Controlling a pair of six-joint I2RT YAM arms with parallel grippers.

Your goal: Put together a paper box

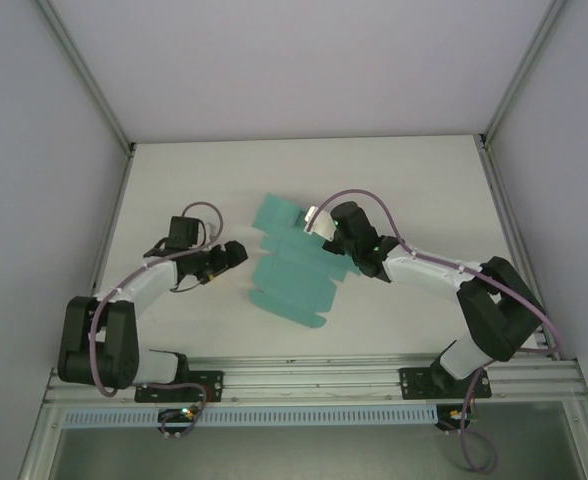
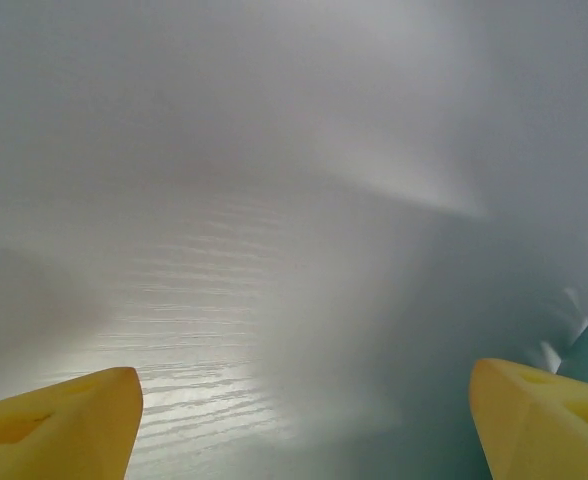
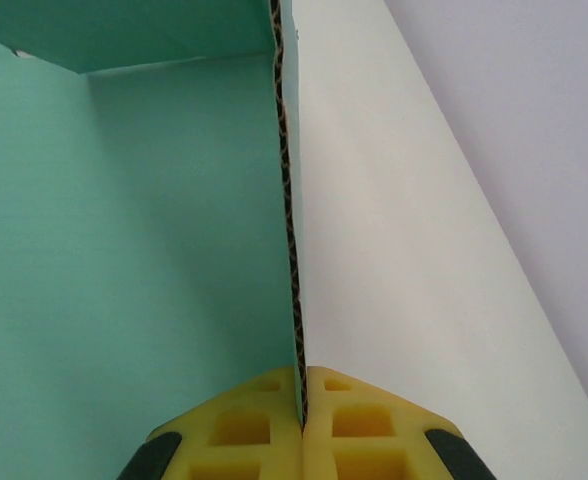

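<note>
**Two robot arms at a teal card sheet on a white table**

Seen from above, a white table fills the middle of the frame, with pale walls on three sides. The left arm reaches in from the lower left and the right arm from the lower right. Between them, at the centre of the frame, lies the paper box. It is a teal die-cut sheet with flaps, mostly flat on the table.

The right gripper meets the sheet's upper right part. In the right wrist view its yellow fingers are clamped on the corrugated edge of a raised part of the card.

The left gripper sits just left of the sheet; contact cannot be told. In the left wrist view its yellow fingers stand wide apart with nothing between them.
</note>
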